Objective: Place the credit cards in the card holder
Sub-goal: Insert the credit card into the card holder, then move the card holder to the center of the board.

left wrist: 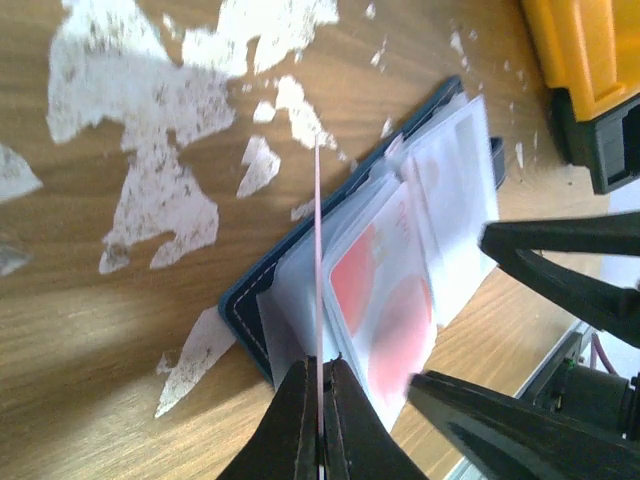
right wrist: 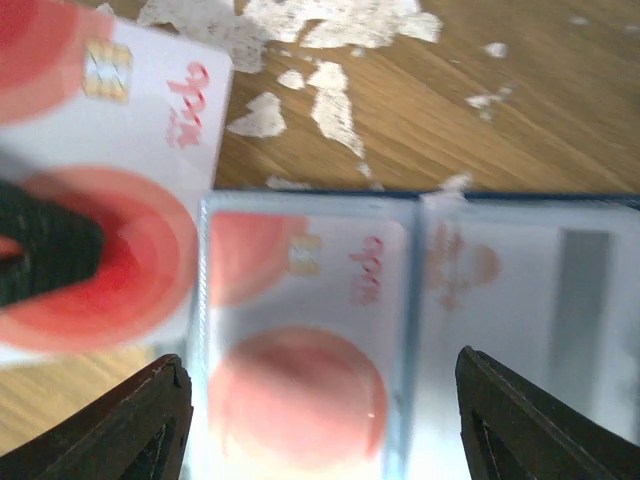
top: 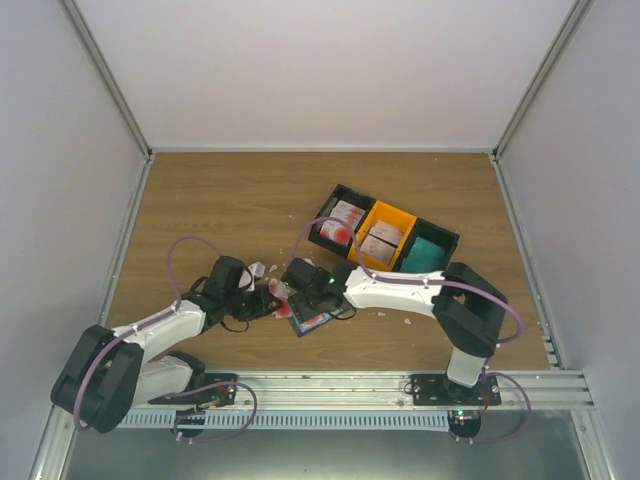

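The card holder (top: 309,322) lies open on the table, with a navy cover (left wrist: 243,303) and clear sleeves. One red-and-white credit card (right wrist: 300,330) sits in a sleeve, and a paler card (right wrist: 530,290) is in the sleeve to its right. My left gripper (left wrist: 321,400) is shut on another red-and-white card (right wrist: 120,110), seen edge-on in the left wrist view (left wrist: 318,250), with its far edge at the holder's left sleeves. My right gripper (right wrist: 330,430) is open just above the holder, its fingers (left wrist: 560,262) straddling the sleeves. In the top view the right gripper is over the holder and the left is just left of it.
A row of tray boxes stands behind the holder: black (top: 340,225), orange (top: 386,236) and teal-lined (top: 430,252), the first two holding more cards. The orange box's corner (left wrist: 590,60) is close by. White torn patches (left wrist: 150,110) mark the wood.
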Controlling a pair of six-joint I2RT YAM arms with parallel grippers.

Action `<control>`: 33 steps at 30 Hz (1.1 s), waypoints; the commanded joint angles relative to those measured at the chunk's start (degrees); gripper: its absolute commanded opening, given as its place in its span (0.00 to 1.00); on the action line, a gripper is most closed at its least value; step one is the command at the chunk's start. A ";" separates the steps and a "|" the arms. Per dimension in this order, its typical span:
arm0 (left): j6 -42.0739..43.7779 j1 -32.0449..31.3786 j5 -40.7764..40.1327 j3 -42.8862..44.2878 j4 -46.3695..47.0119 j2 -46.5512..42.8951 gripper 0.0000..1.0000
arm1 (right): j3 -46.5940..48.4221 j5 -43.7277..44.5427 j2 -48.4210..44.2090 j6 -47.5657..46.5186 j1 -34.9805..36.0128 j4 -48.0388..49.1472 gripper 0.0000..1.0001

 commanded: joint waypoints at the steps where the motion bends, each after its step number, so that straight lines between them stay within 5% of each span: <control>1: 2.39 -0.22 -5.41 3.14 -3.96 -3.93 0.00 | -2.91 4.73 -6.79 0.56 0.72 -5.72 0.73; 15: 1.95 1.69 -19.60 10.08 -15.89 -17.83 0.00 | -3.99 0.87 -1.24 -0.91 5.29 -6.79 0.70; 23: 2.19 3.91 -20.10 12.17 -17.94 -19.48 0.00 | 2.42 9.47 6.97 -0.78 4.90 -6.92 0.72; 33: 1.55 4.67 -17.03 12.06 -15.54 -17.54 0.00 | 8.20 4.33 6.98 0.12 -1.36 1.93 0.73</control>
